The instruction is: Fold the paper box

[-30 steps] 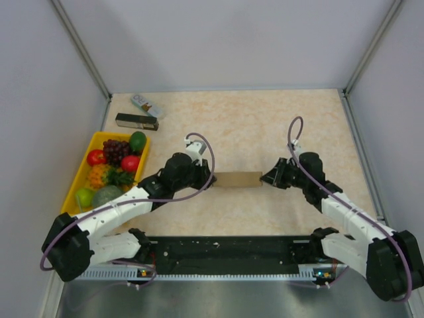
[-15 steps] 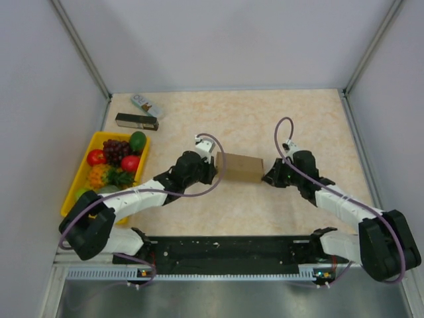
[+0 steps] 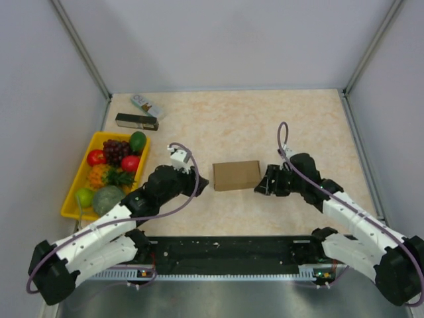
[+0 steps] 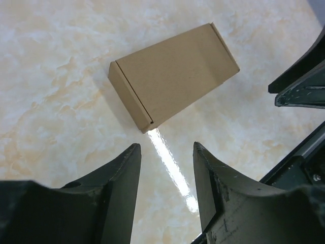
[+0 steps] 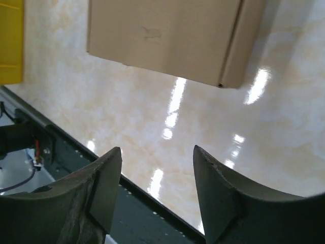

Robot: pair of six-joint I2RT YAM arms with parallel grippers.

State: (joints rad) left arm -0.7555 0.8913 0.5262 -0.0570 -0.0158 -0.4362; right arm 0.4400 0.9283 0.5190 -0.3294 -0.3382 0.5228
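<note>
Release is fresh: left claw (image 3: 200,187) and right claw (image 3: 260,187) have let go and backed off, both parted and empty. The paper box (image 3: 236,175) lies closed on the table (image 3: 265,126) between them, seemingly fully folded.

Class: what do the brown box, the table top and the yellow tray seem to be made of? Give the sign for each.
The box: thin brown cardboard, matte, with a dull face and creased folded edges.
The table top: smooth, glossy and marble-patterned, perhaps laminate or stone; it mirrors the lights.
The tray: probably plastic, an even bright yellow with a moulded rim.
</note>
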